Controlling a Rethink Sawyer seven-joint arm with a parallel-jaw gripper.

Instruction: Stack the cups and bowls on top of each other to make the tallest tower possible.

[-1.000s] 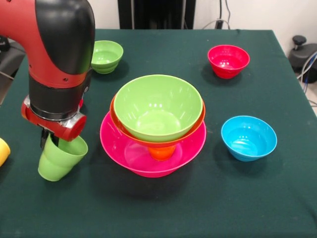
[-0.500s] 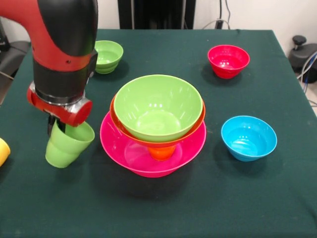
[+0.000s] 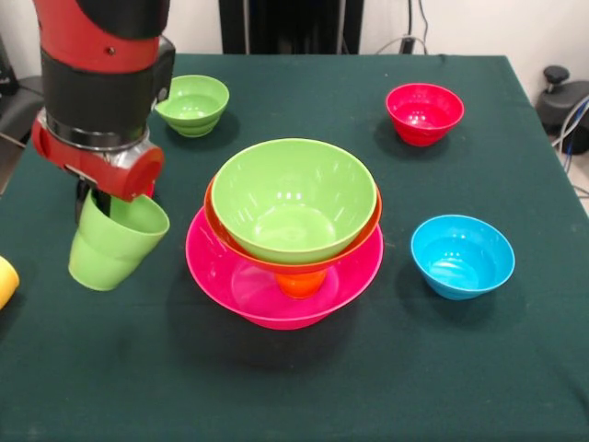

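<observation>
My gripper (image 3: 99,204) is shut on the rim of the green cup (image 3: 112,242) and holds it tilted in the air, left of the tower. The tower (image 3: 285,230) stands mid-table: a very large pink bowl (image 3: 221,276) at the base, an orange cup (image 3: 301,283) upside down in it, a large orange bowl (image 3: 213,214) on that, and a large green bowl (image 3: 294,198) nested on top. A small green bowl (image 3: 193,104) sits at the back left, a small red bowl (image 3: 424,112) at the back right, a small blue bowl (image 3: 462,255) at the right. A yellow cup (image 3: 5,281) shows at the left edge. The red cup is mostly hidden behind my gripper and the green cup.
The table (image 3: 368,368) has a dark green cloth. A black device with cables (image 3: 563,101) stands off the table's right side. The robot's arm (image 3: 101,83) fills the upper left.
The gripper has risen with the green cup, first shifting slightly right, then back left. The cup hangs higher above the cloth than before. The bowls have not moved.
</observation>
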